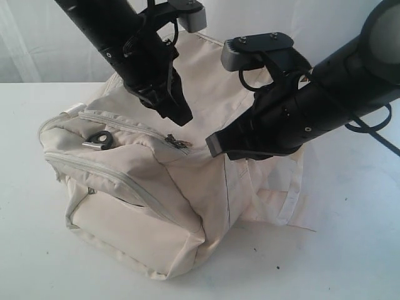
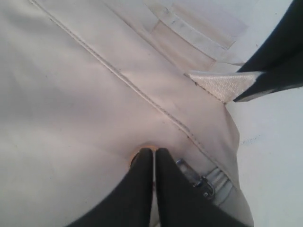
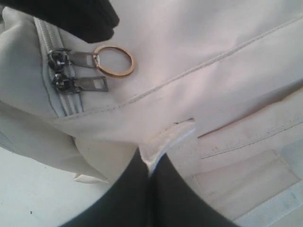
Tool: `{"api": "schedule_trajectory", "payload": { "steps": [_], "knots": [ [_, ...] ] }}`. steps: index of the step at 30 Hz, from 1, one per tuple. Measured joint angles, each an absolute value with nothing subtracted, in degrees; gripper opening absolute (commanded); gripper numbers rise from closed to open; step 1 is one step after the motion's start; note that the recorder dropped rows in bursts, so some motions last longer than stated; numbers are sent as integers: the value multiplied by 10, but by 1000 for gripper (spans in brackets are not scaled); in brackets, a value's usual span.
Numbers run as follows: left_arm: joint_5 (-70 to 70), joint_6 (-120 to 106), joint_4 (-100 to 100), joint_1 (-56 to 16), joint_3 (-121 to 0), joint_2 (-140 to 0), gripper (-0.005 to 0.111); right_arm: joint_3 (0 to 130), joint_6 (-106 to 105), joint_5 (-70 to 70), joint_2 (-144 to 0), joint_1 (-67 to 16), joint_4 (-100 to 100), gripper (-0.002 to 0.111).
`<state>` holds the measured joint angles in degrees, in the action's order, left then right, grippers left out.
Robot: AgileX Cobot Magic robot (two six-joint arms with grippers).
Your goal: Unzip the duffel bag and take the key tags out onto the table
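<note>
Right tool (image 3: pixel 150 158) pinched shut on duffel bag (image 1: pixel 125 206) fabric, left tool (image 2: pixel 154 152) closed beside zip-pull ring (image 3: pixel 113 60)

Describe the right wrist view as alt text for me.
The right gripper, jaws shut, pinches a cream strap of the duffel bag. Nearby, two metal zipper pulls lie together, one carrying a gold ring.

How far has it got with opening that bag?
Barely started. Done: nothing. The bag looks zipped shut, with both sliders sitting together. In hand: the right gripper pinches a fold of the bag, and the left gripper is shut beside the gold ring on one pull. Left: unzipping, then taking out the key tags, none visible.
</note>
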<state>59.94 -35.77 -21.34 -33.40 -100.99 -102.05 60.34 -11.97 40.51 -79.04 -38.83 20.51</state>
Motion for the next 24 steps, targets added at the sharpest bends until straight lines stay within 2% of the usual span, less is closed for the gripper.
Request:
{"api": "schedule_trajectory", "payload": {
  "steps": [3, 6, 9, 19, 21, 24],
  "knots": [
    [606, -359, -213, -334, -1010, -1026, 52, 603, -120, 405, -790, -388, 205, 0],
    [609, -359, -213, -334, -1010, -1036, 65, 603, -120, 405, -790, -388, 205, 0],
    [609, -359, -213, -334, -1010, -1049, 72, 603, -120, 405, -790, -388, 205, 0],
    [619, -359, -222, -334, -1010, -1085, 73, 603, -120, 406, -790, -388, 205, 0],
    [621, -359, -225, -334, -1010, -1094, 70, 603, -120, 407, -791, -388, 205, 0],
    [621, -359, -227, -334, -1010, -1102, 57, 603, -120, 410, -791, -388, 205, 0]
  ]
}}
